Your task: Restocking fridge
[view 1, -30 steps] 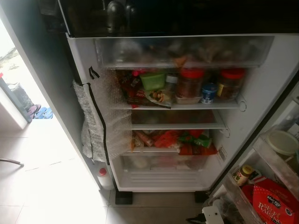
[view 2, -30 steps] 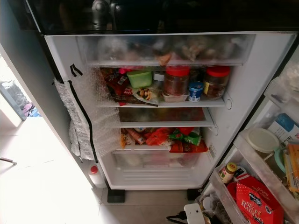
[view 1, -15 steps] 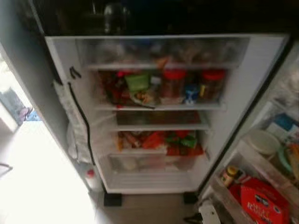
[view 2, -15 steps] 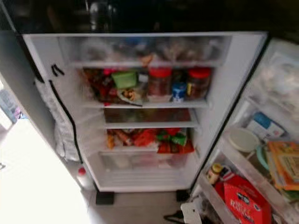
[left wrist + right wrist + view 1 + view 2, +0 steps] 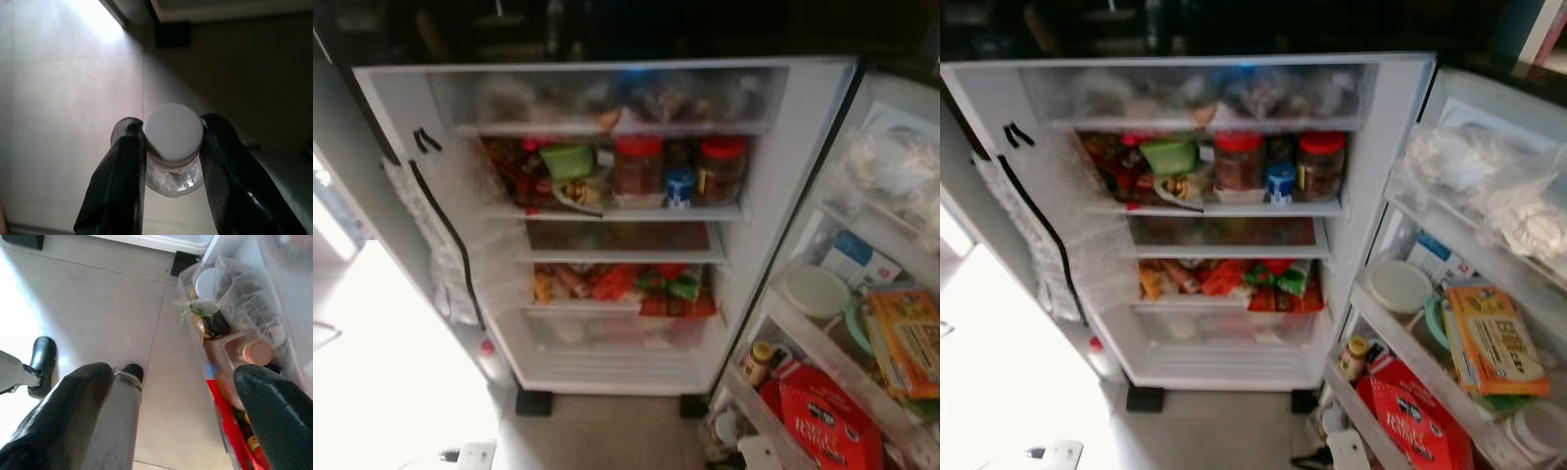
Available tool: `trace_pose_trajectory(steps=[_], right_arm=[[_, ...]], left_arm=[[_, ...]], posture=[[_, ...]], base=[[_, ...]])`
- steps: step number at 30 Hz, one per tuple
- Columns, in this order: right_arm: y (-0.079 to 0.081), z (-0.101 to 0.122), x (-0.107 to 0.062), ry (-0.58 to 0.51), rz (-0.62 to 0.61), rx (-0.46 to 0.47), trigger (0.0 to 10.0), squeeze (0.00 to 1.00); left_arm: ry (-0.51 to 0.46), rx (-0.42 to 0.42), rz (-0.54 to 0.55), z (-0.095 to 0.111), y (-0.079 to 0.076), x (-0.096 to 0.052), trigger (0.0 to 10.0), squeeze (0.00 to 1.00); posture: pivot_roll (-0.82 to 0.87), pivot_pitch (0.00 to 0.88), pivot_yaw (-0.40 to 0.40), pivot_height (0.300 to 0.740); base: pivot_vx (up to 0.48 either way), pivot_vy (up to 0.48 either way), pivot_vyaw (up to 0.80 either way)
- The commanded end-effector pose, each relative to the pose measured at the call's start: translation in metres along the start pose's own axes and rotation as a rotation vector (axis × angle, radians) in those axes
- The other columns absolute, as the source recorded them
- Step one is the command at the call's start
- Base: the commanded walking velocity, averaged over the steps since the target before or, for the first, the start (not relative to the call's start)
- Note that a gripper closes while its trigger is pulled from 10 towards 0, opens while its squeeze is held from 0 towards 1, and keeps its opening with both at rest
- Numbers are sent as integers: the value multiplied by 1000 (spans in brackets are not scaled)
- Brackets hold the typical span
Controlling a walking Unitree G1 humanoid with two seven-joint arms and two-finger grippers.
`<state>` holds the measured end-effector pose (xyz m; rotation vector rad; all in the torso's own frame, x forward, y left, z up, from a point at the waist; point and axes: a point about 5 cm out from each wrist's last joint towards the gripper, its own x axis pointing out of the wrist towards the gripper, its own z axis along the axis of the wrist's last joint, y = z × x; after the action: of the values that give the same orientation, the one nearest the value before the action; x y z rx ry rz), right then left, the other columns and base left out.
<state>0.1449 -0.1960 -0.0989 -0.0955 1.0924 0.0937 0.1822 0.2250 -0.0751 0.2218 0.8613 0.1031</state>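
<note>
Left gripper [image 5: 171, 161] clamps a white-capped bottle [image 5: 173, 142]; right gripper [image 5: 171, 401] gapes empty; red box [image 5: 1417, 423] lettering seems unreadable

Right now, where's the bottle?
In the left wrist view, the bottle is clamped between the left pincer's fingers, white cap toward the camera, above the floor.

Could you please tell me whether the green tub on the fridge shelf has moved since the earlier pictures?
No. The green tub still sits just left of the red-lidded jar on the same shelf; the whole picture shifted because the camera moved.
</note>
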Motion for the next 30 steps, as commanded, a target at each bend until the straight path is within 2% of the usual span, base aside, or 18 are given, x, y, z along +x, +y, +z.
trace_pose_trajectory(steps=[1,2,3,4,6,7,8,9,10,12,13,16,17,18,19,23,30], right_arm=[[4,3,1,-12,9,0,10000,0],[4,3,1,-11,10,0,10000,0],[4,3,1,-11,10,-1,10000,0],[4,3,1,-11,10,1,10000,0],[4,3,1,-10,12,0,10000,0],[4,3,1,-8,16,-4,10000,0],[4,3,1,-8,16,-4,10000,0],[3,3,1,-8,18,-5,10000,0],[3,3,1,-8,18,-5,10000,0],[3,3,1,-8,18,-5,10000,0],[3,3,1,-7,18,-5,10000,0],[3,3,1,-6,22,-8,10000,0],[3,3,1,-6,23,-7,10000,0],[3,3,1,-6,23,-7,10000,0],[3,3,1,-7,23,-6,10000,0],[3,3,1,-8,22,-3,10000,0],[3,4,1,-10,25,0,10000,0]], left_arm=[[-74,36,44,23,11,5,10000,0],[-171,48,64,47,16,7,10000,0],[-235,56,77,63,20,8,10000,0],[-392,86,115,91,26,5,10000,0],[-537,111,157,114,31,-2,10000,0],[-689,119,179,136,31,-13,10000,0],[-689,119,179,136,31,-13,10000,0],[-828,119,178,154,26,-27,10000,0],[-865,119,173,159,24,-31,10000,0],[-865,119,173,159,24,-31,10000,0],[-903,123,160,165,20,-36,10000,0],[-1038,143,-35,180,-18,-59,10000,0],[-1050,140,-91,180,-28,-63,10000,0],[-1050,140,-91,180,-28,-63,10000,0],[-1070,128,-175,177,-40,-73,10000,0],[-1056,97,-258,172,-51,-83,10000,0],[-1085,108,-223,174,-45,-95,10000,0]], posture=[[32,0,4,740],[31,0,5,740],[31,0,5,740],[34,0,4,740],[34,0,4,740],[37,0,0,740],[37,0,0,740],[39,0,-1,740],[39,0,-1,740],[39,0,-1,740],[39,0,-1,740],[44,0,-4,740],[44,0,-4,740],[44,0,-4,740],[45,0,1,740],[48,0,0,740],[55,0,-5,740]], base=[[0,0,0],[0,0,0],[0,0,0],[0,0,0],[0,0,0],[0,0,0],[0,0,0],[0,0,0],[0,0,0],[0,0,0],[0,0,0],[0,0,0],[0,0,0],[0,0,0],[0,0,0],[0,0,0],[0,0,0]])
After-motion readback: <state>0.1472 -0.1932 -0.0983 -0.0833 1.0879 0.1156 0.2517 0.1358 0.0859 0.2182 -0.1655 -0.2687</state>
